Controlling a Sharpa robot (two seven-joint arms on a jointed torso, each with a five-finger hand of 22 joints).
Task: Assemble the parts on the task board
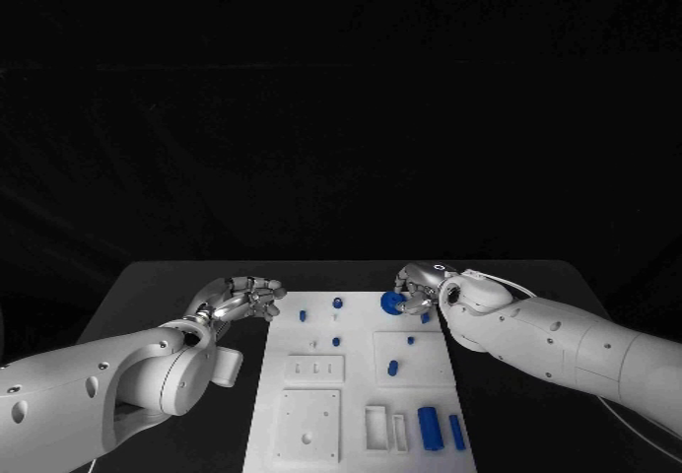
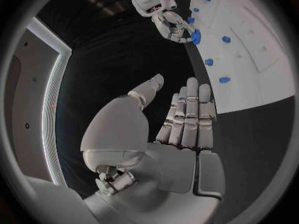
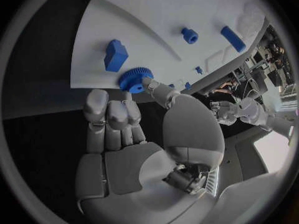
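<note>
Now the task board (image 1: 356,414) lies mid-table; the left hand (image 1: 244,298) idles beside its left edge, fingers apart and empty; the right hand (image 1: 421,286) pinches the blue gear (image 1: 392,302) at the far right corner, and should lower it level onto its seat.

White task board (image 1: 356,414), flat on the desk (image 1: 170,286), long side running away from the robot. Blue gear (image 1: 392,303) at the far right corner, pinched by the right hand (image 1: 422,289). Small blue pegs (image 1: 337,342) standing mid-board; two longer blue blocks (image 1: 430,428) lying at the near right.
</note>
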